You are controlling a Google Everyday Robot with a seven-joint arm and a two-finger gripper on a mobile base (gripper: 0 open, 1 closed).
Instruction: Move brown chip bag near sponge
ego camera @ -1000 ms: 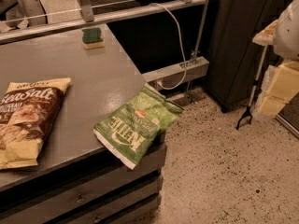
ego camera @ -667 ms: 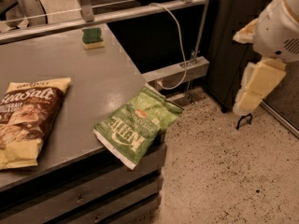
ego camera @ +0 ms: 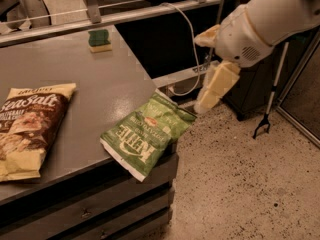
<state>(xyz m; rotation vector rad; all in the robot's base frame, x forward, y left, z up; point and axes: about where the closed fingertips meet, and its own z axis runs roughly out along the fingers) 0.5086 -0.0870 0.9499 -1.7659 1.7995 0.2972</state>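
The brown chip bag [ego camera: 27, 129] lies flat at the left edge of the grey table [ego camera: 95, 79], with its "Sea Salt" lettering facing up. The sponge [ego camera: 100, 40], green on top with a yellow base, sits at the table's far edge, well apart from the bag. My gripper [ego camera: 198, 74] hangs in the air off the table's right side, above the floor and right of the green bag. Its two cream fingers [ego camera: 216, 86] are spread apart and hold nothing. It is far from the brown bag.
A green Kettle chip bag [ego camera: 147, 134] lies at the table's near right corner, overhanging the edge. A metal rail [ego camera: 125, 15] runs behind the table. A white cable [ego camera: 192, 49] and a black grabber tool [ego camera: 267, 109] are on the right over the speckled floor.
My arm has swung left from the right edge of the view and come closer to the table's right side. The bags and the sponge have not moved.
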